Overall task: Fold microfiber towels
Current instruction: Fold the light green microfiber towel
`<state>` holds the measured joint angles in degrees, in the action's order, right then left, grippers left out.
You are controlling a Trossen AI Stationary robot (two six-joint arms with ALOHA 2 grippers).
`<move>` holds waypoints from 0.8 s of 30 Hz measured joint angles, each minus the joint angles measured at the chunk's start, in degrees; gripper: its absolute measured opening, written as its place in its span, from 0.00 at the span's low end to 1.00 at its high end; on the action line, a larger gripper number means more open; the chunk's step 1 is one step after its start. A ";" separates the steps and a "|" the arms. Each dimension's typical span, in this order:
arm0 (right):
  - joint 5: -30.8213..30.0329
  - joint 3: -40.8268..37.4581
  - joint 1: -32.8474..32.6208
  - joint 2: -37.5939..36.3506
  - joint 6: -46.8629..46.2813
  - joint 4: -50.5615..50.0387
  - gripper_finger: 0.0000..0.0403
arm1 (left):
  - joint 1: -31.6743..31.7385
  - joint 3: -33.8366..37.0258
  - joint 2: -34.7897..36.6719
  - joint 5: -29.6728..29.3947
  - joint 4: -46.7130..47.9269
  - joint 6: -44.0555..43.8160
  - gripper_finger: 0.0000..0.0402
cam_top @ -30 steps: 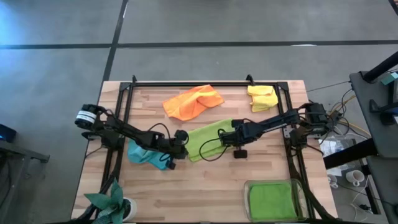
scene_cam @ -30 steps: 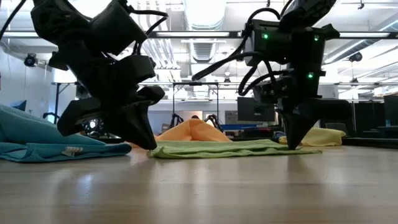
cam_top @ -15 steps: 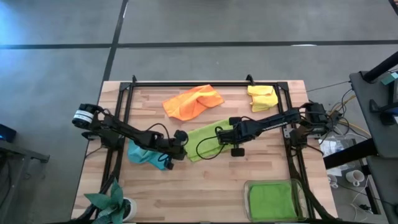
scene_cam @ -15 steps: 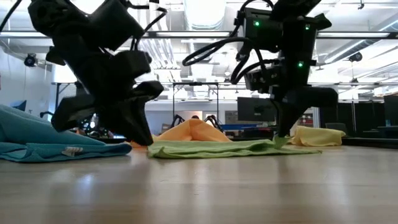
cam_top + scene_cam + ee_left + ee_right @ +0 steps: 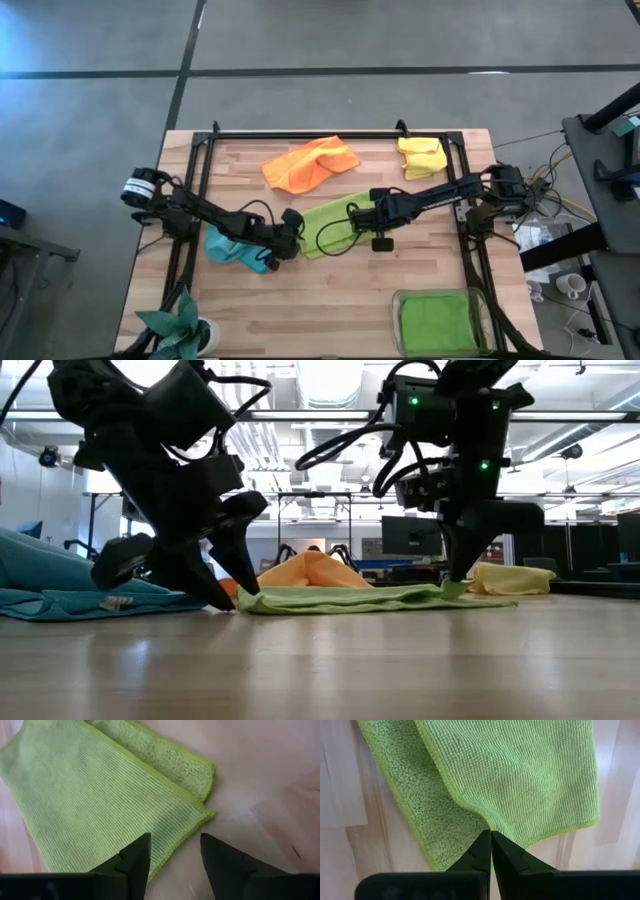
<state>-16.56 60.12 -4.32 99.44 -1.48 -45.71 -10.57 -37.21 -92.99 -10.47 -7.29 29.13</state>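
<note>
1. I see the wooden table (image 5: 330, 310) filling the frame's lower centre.
2. The yellow-green towel (image 5: 335, 222), folded over, lies mid-frame; an orange towel (image 5: 310, 163) sits above it, a yellow towel (image 5: 421, 157) upper right, a light blue towel (image 5: 232, 249) at left.
3. My right gripper (image 5: 491, 840) has its fingers pinched together on the yellow-green towel's edge.
4. My left gripper (image 5: 172, 851) stands with fingers apart over that towel's corner.
</note>
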 joint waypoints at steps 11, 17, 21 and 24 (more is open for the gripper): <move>0.02 0.07 0.13 0.00 -0.04 0.02 0.02 | -0.04 -1.41 -4.61 2.33 -5.22 0.78 0.18; 0.02 0.07 0.13 0.00 -0.13 -0.23 0.02 | -0.50 -1.60 -4.83 2.23 -4.85 -0.19 0.02; 0.04 0.01 0.22 0.00 -0.09 -0.22 0.02 | -0.46 -1.31 -2.34 2.13 -2.61 -0.27 0.02; 0.05 -0.12 0.23 0.00 -0.09 -0.20 0.02 | -0.42 -1.33 0.35 2.06 -1.48 -0.29 0.03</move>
<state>-16.51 60.00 -4.09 99.44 -1.56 -45.91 -10.99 -38.54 -92.64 -8.40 -8.77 28.84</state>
